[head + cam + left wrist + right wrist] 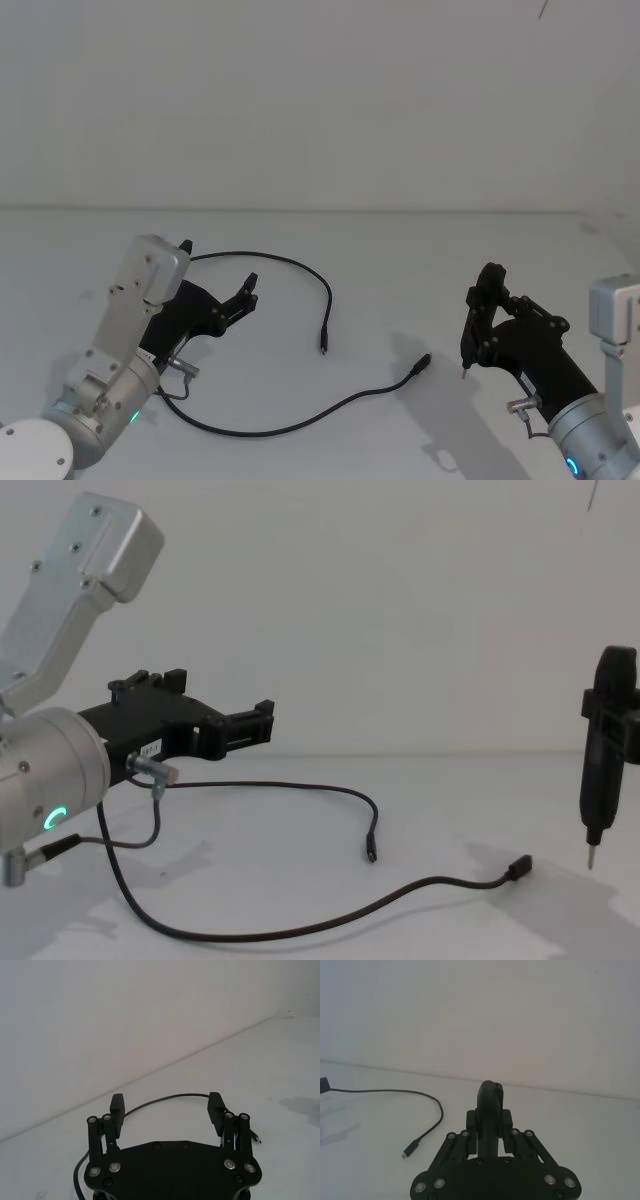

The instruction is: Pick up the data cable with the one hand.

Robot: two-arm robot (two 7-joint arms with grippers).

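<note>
Left gripper (166,1105) spread above data cable (328,310); right gripper (490,1125) clenches tool (605,740) (chest view: tip (589,858)).

The data cable (327,315) vanishes under the left gripper (218,265) (its leftmost stretch); the chest view's right edge crops the right gripper (612,718), clasping a pen tool (597,780).

Black data cable (421,363), black left claw (166,1105), black pen tool (600,750), white table (400,270).
</note>
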